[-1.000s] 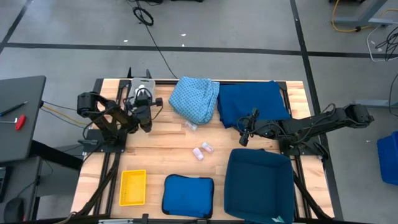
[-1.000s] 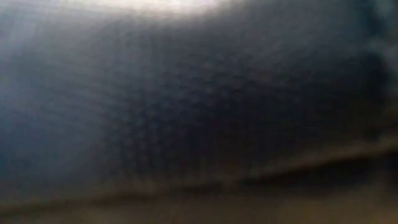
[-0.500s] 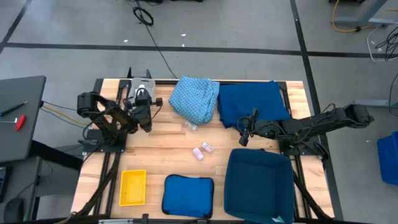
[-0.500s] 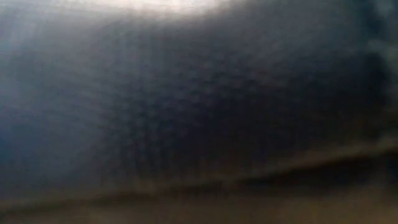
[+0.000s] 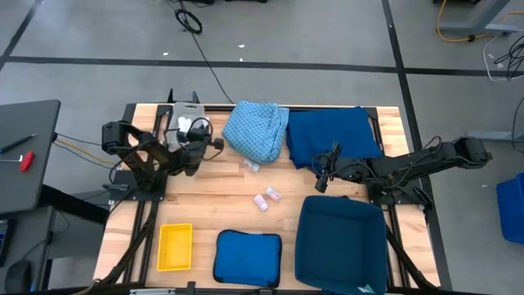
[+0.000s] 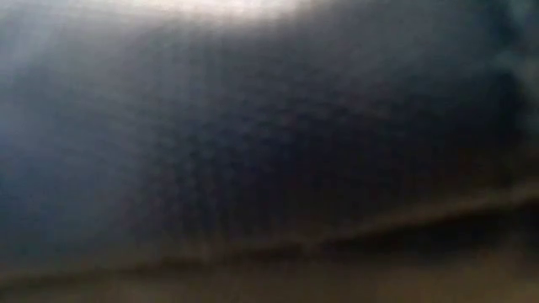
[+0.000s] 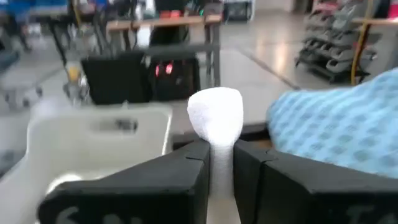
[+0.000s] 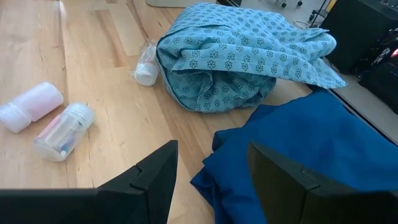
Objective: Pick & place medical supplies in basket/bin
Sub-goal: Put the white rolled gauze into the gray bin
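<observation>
At the far left, a small white roll (image 7: 215, 115) is pinched between the fingers of the left gripper (image 5: 199, 135), just beside the pale grey plastic tray (image 7: 93, 140). The placing step is judged to be in hand; lowering over the tray and release are called for next. Two pale bottles (image 5: 266, 198) lie mid-table. The right gripper (image 8: 208, 180) is held spread near the dark blue cloth (image 8: 298, 149). No writing can be read.
</observation>
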`<state>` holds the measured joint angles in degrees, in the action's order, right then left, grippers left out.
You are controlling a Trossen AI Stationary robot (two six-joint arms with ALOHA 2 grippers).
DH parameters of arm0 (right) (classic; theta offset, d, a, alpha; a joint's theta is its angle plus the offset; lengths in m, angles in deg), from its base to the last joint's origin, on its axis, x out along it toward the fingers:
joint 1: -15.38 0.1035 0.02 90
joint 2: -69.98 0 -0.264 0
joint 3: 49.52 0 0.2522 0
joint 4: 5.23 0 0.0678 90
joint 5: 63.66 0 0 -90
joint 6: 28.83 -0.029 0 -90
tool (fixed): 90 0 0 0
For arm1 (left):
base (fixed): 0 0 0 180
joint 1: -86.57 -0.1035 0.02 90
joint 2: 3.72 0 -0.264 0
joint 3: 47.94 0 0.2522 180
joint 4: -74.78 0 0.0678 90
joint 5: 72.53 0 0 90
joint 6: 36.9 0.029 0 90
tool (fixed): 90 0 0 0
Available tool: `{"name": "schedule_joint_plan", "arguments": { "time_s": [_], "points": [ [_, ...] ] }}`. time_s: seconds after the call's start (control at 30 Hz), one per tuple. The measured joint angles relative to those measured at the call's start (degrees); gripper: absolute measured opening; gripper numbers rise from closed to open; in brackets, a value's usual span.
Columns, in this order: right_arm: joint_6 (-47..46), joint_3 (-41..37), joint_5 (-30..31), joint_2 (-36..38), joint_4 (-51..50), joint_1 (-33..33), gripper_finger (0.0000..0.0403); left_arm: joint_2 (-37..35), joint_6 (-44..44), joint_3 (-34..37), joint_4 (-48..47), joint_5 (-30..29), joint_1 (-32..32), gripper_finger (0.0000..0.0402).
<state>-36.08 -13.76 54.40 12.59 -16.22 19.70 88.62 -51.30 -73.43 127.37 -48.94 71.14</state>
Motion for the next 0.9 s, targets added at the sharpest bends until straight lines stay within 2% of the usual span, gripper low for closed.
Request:
{"name": "schedule_joint_plan", "arguments": {
  "time_s": [0.1, 0.23, 0.33, 0.47, 0.67, 0.83, 0.9],
  "points": [
    [0.0, 0.0, 0.0, 0.0, 0.0, 0.0, 0.0201, -0.2, -7.0, -0.1, -4.6, 1.5, -1.8, 0.004],
    [0.0, 0.0, 0.0, 0.0, 0.0, 0.0, 0.0201, 0.0, -9.0, 0.0, -4.8, 2.6, -2.3, 0.004],
    [0.0, 0.0, 0.0, 0.0, 0.0, 0.0, 0.0201, 0.0, -7.3, 0.0, -2.4, 2.2, -2.2, 0.004],
    [0.1, 0.0, 0.0, 0.0, 0.0, 0.0, 0.0201, -0.2, -1.0, 0.0, 4.7, 1.5, -1.6, 0.004],
    [0.1, 0.0, 0.0, 0.0, 0.0, 0.0, 0.0201, -3.4, 11.0, -0.9, 7.7, -9.6, 0.9, 0.004],
    [0.1, 0.0, 0.0, 0.0, 0.0, 0.0, 0.0201, -7.3, 25.7, -2.2, 8.5, -22.4, 3.7, 0.004],
    [0.0, 0.0, 0.0, 0.0, 0.0, 0.0, 0.0201, -8.9, 30.5, -2.2, 9.0, -23.6, 4.6, 0.004]
  ]
}}
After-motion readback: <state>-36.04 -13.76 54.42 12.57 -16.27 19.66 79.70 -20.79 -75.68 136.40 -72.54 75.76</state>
